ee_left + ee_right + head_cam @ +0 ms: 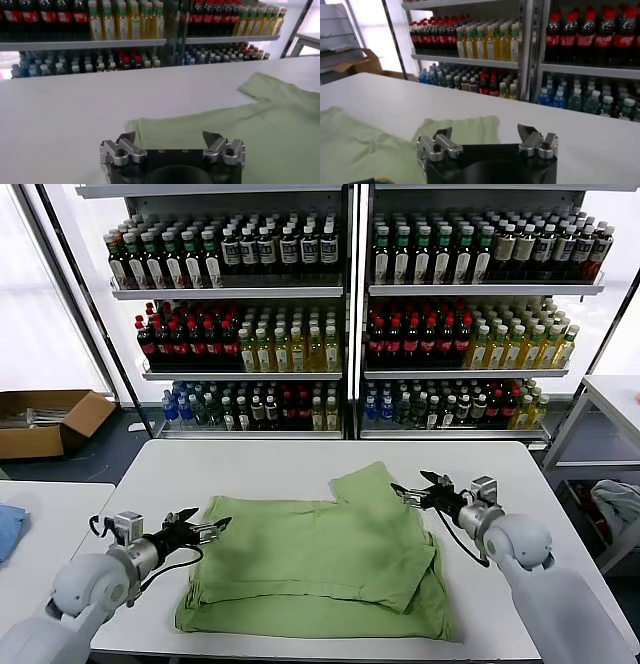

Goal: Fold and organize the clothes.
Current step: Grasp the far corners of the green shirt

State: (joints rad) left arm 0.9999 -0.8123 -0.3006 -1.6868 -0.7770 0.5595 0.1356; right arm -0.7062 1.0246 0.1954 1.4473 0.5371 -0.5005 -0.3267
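Your left gripper is reaching in low over the white table, forearm stretched toward the polo shirt, its fingertips just at the shirt's left edge. Look at the left wrist view: both fingers are spread wide, nothing between them, and the shirt's edge lies right ahead of them on the tabletop.

Your right gripper mirrors it on the other side of the shirt, arm angled in from the right, hovering just off the folded-up sleeve. In the right wrist view its fingers stand apart too, gripping nothing, with the sleeve lying flat just beyond them.

Count it up: two arms, two empty grippers, one shirt. That shirt is light green soft fabric, lying roughly in the middle of the table, plain side up, partly folded: one layer is doubled over the body with a slanted edge, and one sleeve pokes out at the far right corner. A few shallow wrinkles, otherwise smooth.

Behind the table from the shirt stand two shelving units, each packed with rows of bottles. Far left of the shirt, a cardboard box sits on the floor, and a bit of blue cloth shows on a neighbouring table.
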